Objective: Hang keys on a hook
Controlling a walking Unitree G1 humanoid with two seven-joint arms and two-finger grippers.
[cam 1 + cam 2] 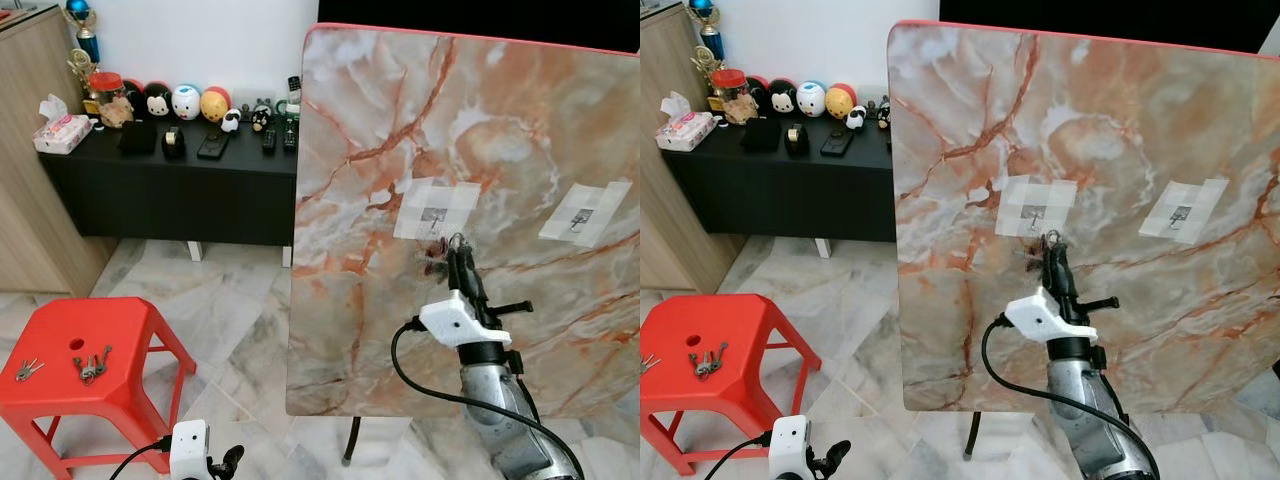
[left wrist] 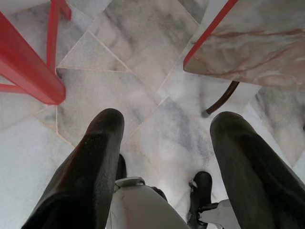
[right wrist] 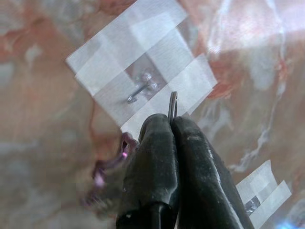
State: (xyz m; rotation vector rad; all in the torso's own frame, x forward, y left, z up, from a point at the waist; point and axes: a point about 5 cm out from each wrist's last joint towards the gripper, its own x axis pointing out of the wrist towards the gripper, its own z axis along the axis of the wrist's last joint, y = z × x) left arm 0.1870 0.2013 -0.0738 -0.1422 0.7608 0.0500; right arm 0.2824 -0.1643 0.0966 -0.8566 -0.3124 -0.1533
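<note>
Right pincer is clamping the thin steel key ring edge-on between closed black fingers; the purple-tagged keys are dangling off the ring, blurred, so probably swinging.

Landmark: small metal hook taped with crossed white tape onto the upright marble-pattern tabletop board.

- Ring is sitting just beside the hook, slightly below and to its side, not yet over the tip.
- Only a sliver of ring is sticking out past the fingertips, so there is little opening to thread. Risk: the fingertips are hitting the board before the ring clears the hook tip.
- Hook is held by tape alone. Pushing against it could be peeling the tape or bending the hook flat.
- Swinging keys could be twisting the ring in the grip and turning it off-axis to the hook.
- Letting go before the ring is seated means the keys are dropping to the marble floor below the hook.
- A second taped hook is well to the side of the first; not the target, judging by the approach.

Left pincer is hanging open over the floor, idle, well below the hook. Spare key bunches are lying on the red plastic stool, far from the hook.
</note>
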